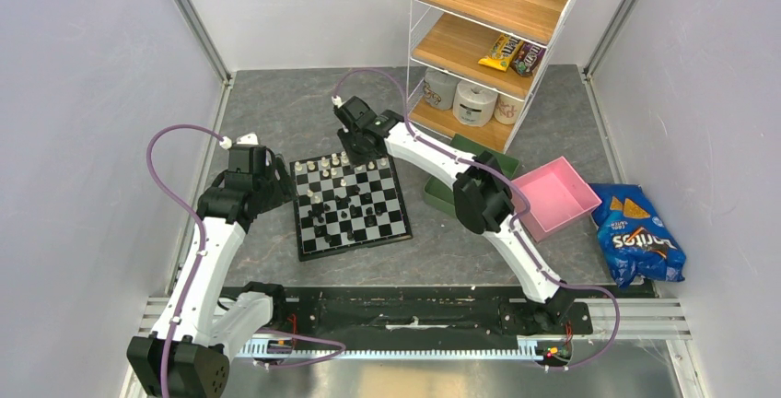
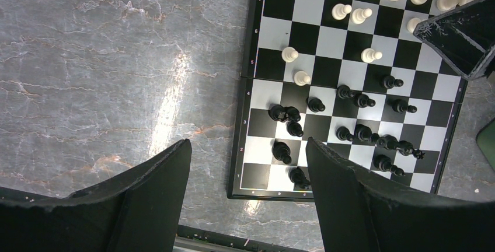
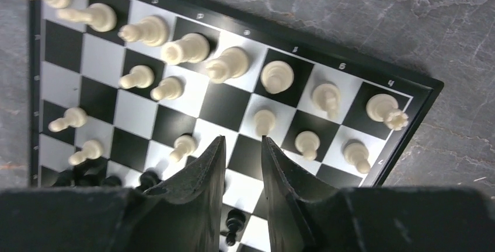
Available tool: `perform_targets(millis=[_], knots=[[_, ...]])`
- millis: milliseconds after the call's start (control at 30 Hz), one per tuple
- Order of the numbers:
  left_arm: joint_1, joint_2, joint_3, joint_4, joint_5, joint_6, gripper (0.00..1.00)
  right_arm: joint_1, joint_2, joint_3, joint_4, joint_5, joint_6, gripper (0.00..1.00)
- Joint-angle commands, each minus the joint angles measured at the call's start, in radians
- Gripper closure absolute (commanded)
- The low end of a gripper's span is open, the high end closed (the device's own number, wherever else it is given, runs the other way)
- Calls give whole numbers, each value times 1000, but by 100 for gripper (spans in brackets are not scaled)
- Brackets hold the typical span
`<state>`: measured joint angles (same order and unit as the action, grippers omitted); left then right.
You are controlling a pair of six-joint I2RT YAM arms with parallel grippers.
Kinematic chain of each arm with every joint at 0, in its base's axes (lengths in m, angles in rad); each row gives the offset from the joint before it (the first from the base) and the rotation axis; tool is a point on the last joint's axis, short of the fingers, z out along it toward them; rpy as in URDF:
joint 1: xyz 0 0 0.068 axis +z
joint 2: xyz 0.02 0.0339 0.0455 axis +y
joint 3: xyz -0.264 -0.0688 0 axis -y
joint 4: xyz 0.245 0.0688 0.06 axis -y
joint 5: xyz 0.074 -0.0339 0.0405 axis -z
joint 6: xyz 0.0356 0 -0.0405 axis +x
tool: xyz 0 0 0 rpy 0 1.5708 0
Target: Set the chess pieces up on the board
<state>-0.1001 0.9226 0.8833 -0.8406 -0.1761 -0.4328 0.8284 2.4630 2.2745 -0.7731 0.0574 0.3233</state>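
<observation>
The board (image 1: 355, 249) lies in the middle of the table, with cream-white chess pieces (image 1: 343, 166) on its far rows and black chess pieces (image 1: 348, 216) scattered over its near half. My right gripper (image 1: 357, 147) hovers over the far white rows. In the right wrist view its jaws (image 3: 242, 141) stand a little apart with nothing between them, just short of a white pawn (image 3: 264, 121). My left gripper (image 1: 276, 182) hangs off the board's left edge. In the left wrist view it (image 2: 248, 147) is open and empty, above bare table beside the board's corner (image 2: 252, 177).
A green tray (image 1: 438, 198) and a pink tray (image 1: 553, 197) sit right of the board, partly under the right arm. A blue chips bag (image 1: 637, 243) lies at the far right. A wire shelf (image 1: 488, 29) with snacks and containers stands at the back.
</observation>
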Motion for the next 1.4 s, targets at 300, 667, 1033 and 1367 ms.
perform_targets(millis=[300,667,1033,1367], knots=[[6,-14,-1,20,7,-4,21,80,-17,44,13,-31,-16,63],[8,-13,-1,20,9,-3,21,80,35,89,-9,-35,-15,63],[8,-11,-1,20,10,-3,21,80,47,95,-18,-40,-12,73],[9,-12,-1,20,11,-3,21,64,50,121,-15,34,-18,84]])
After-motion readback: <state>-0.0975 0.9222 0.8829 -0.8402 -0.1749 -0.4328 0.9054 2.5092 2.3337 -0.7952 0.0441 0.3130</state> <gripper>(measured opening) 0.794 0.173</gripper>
